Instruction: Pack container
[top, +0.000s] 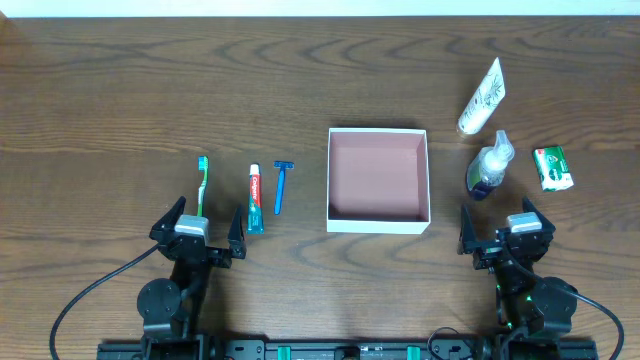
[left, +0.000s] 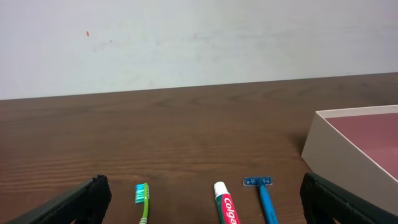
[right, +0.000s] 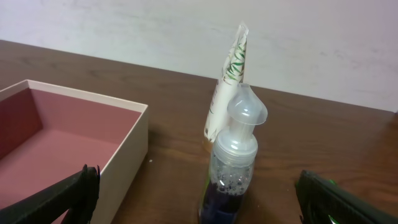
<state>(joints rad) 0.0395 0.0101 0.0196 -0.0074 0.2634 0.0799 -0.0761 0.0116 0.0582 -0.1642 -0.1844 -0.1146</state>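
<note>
Nothing is packed yet. The box (top: 378, 178) sits empty in the tabletop's middle. The left tool (top: 200, 224) and right tool (top: 499, 226) hang open by the near edge. Next, grab the toothbrush (top: 202, 185).

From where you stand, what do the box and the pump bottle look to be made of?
The box looks like thin cardboard: matte white walls, sharp corners and a dull pink lining. The pump bottle seems to be clear, glossy plastic, since dark liquid and bubbles show through it.
</note>
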